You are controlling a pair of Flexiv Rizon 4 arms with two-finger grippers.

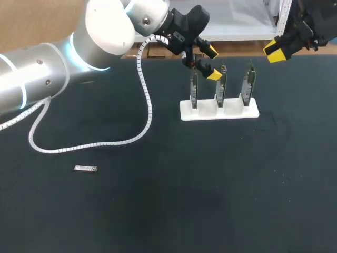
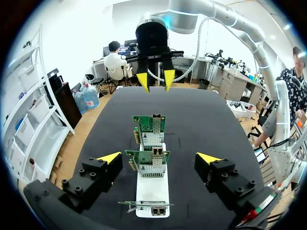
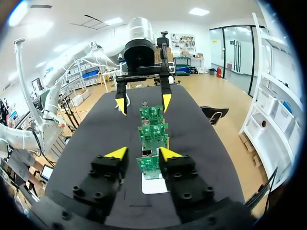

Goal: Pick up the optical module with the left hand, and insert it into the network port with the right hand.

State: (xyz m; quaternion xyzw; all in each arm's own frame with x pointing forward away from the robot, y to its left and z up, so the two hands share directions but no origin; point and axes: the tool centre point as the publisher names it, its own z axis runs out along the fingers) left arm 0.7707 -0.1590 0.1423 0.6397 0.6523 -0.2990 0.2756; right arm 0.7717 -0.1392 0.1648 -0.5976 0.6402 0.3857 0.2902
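Black table: the white stand sits toward the far side and holds three green network cards upright in a row, one per slot. In the left wrist view a metal port cage shows on a card.

Optical module: a small silvery bar lying flat on the near-left part of the table. Its long axis runs left-right in the head view; which end leads cannot be told. It is well apart from the stand and from both grippers, with nothing touching it.

A white spiral cable hangs off the left arm and loops onto the table between module and stand.

Left gripper: over the stand's left-end card, fingers spread wide, holding nothing.

Right gripper: raised beyond the stand's right end, fingers apart, holding nothing, with the card row ahead of it.
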